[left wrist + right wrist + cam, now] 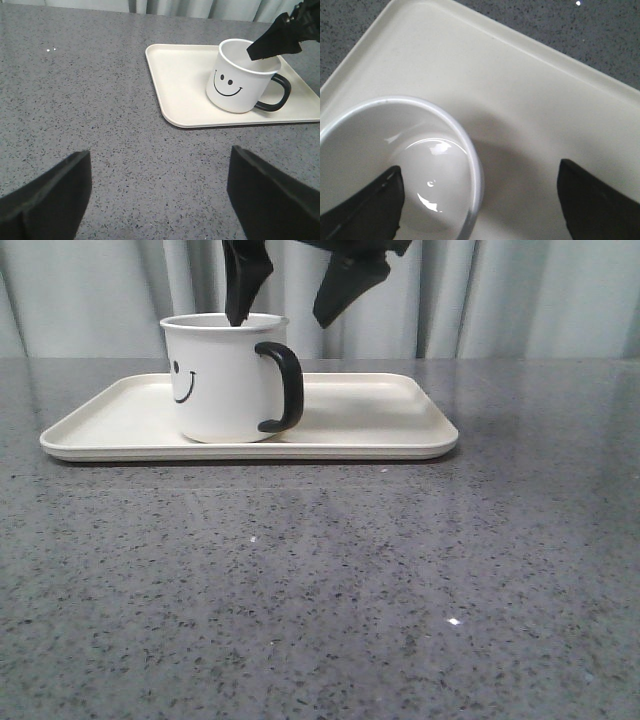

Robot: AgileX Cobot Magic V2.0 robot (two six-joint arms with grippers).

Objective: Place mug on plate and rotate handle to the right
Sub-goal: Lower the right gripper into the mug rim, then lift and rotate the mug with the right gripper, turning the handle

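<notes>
The mug [225, 378] stands upright on the left half of the plate [370, 425], its handle [283, 387] already pointing right; grasping it to lift appears to be the step in hand. The right gripper [290, 295] straddles the rim, one finger inside, one outside, spread apart and gripping nothing; the next move calls for closing on the wall and lifting the mug. The left gripper [160, 195] hangs wide open over bare table; the plate's right half lies free.

No readable words, brands or numbers anywhere, only a black smiley face printed on the white mug [225, 380], 2 dot eyes, 1 curved mouth
</notes>
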